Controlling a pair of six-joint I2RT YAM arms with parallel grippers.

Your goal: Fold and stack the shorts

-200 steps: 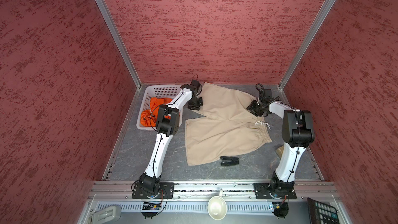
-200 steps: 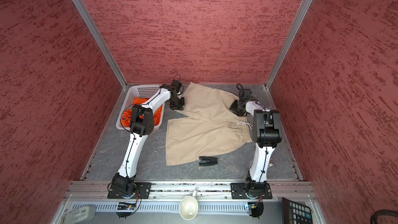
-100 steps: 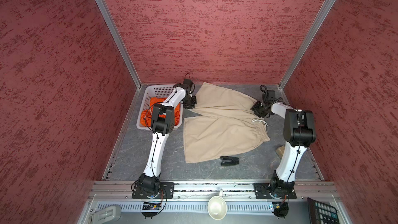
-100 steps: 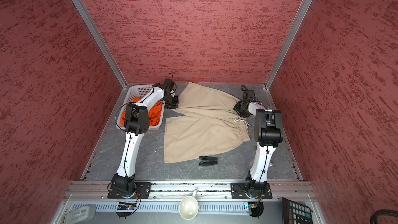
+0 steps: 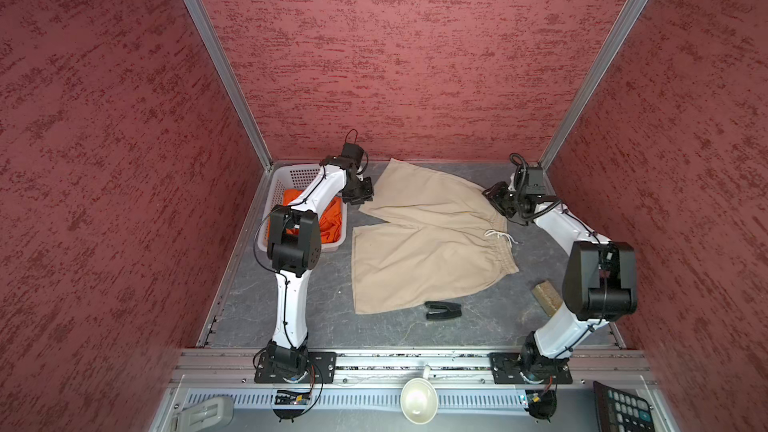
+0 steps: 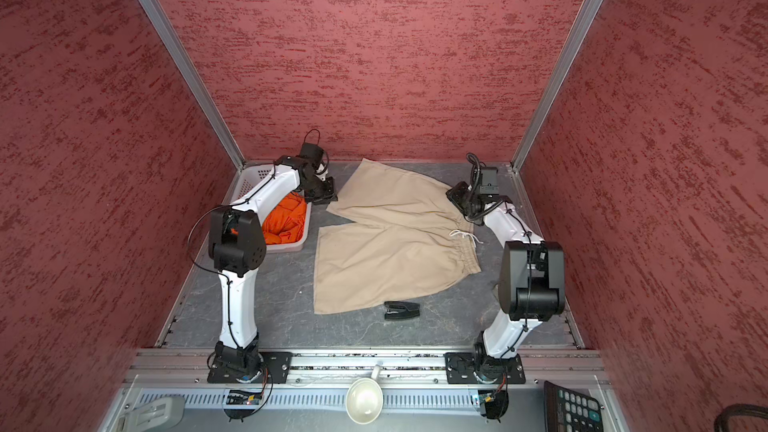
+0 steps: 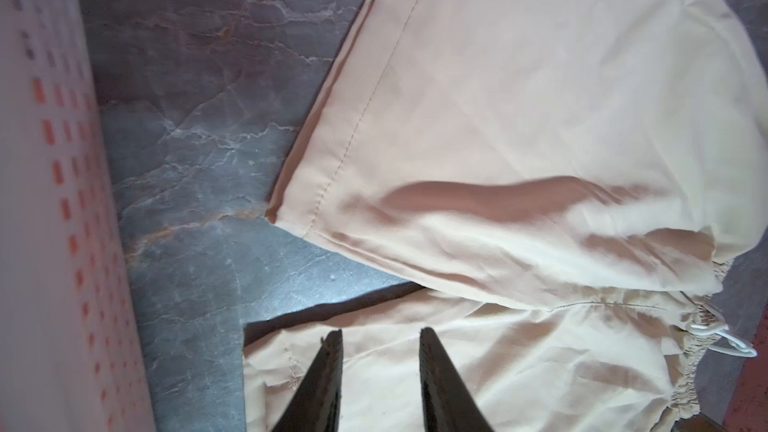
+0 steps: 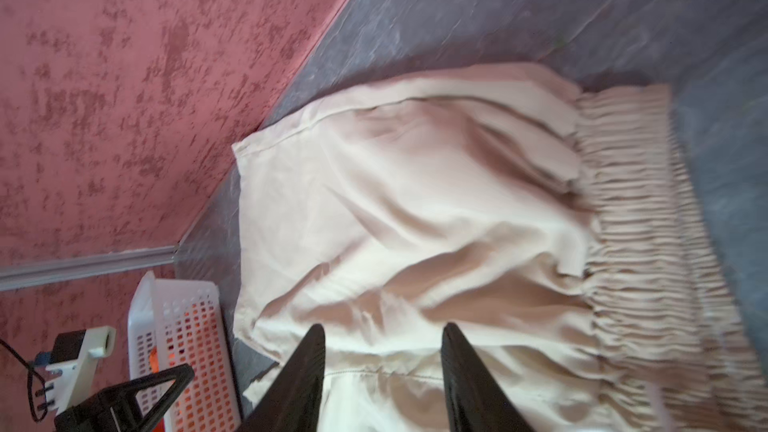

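Since a second ago the beige shorts have been pulled flat on the desk between my left jaws and right jaws, both now apart and empty. I'd pinch the corners under them evenly and fold over the near leg. Orange shorts sit in the basket beside the left jaws.

Beige cloth shorts lie spread flat on the grey tabletop, waist rightward; bright orange cloth shorts sit crumpled in the white basket.
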